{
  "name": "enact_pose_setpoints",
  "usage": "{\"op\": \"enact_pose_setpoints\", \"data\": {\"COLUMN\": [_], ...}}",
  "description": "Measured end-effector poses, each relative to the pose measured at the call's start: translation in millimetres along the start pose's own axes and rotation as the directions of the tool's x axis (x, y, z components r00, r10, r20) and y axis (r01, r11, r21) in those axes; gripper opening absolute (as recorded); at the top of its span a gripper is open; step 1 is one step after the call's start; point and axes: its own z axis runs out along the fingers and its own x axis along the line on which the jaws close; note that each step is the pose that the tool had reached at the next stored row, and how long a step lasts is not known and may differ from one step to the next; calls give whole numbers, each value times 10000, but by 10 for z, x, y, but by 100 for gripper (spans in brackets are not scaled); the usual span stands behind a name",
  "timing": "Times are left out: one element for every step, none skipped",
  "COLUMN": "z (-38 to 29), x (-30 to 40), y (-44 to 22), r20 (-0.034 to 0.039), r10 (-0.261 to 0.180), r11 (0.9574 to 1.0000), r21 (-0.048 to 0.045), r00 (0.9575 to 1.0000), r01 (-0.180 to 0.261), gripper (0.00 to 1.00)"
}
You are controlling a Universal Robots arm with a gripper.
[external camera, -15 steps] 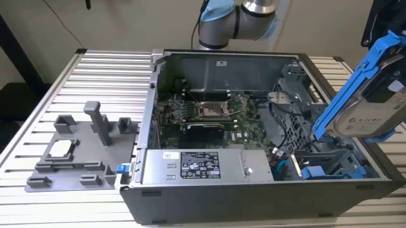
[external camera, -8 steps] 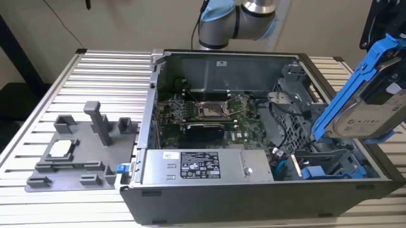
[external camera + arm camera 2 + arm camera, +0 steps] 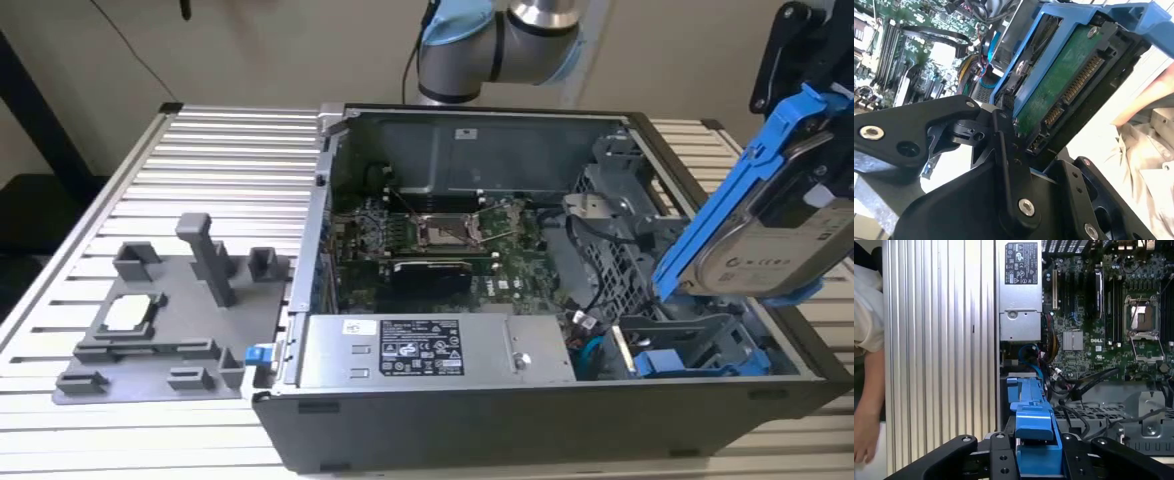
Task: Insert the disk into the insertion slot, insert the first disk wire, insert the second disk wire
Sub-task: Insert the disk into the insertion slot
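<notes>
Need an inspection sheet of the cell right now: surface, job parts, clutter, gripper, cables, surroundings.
Surface: ribbed metal table carrying an open computer case.
Job's things: the disk in its blue frame, tilted, held above the insertion slot, not yet in; its connectors bare, no wire plugged.
Clutter: grey fixture plate with posts, beside the case on the exterior view's left.
Gripper: gripper shut on the disk's blue frame.
Cables: loose black cables inside the case; blue cable near the power supply.
Surroundings: a person's arm beside the table; robot arm base beyond the case in the exterior view.
</notes>
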Motion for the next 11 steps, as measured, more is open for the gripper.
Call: {"op": "enact_pose_setpoints", "data": {"z": [10, 22, 34, 47, 59, 71, 81, 92, 103, 115, 127], "x": [0, 0, -1, -1, -1, -1, -1, -2, -2, -2, -2], "y": [-1, -1, -1, -2, -2, -3, -3, -4, -4, -4, -5], "r20": [1, 1, 1, 1, 0, 0, -1, 0, 0, -1, -1], "r10": [0, 0, 0, 0, 0, 0, 0, 0, 1, 1, 1], "r11": [10000, 10000, 10000, 10000, 10000, 10000, 10000, 10000, 10000, 10000, 10000], "r21": [0, 1, 1, 2, 3, 4, 6, 7, 9, 11, 13], "r00": [10000, 10000, 10000, 10000, 10000, 10000, 10000, 10000, 10000, 10000, 10000], "r01": [0, 0, 0, 0, 0, 0, 0, 0, -1, -1, -1], "gripper": [33, 33, 33, 33, 33, 33, 33, 33, 33, 33, 33]}}
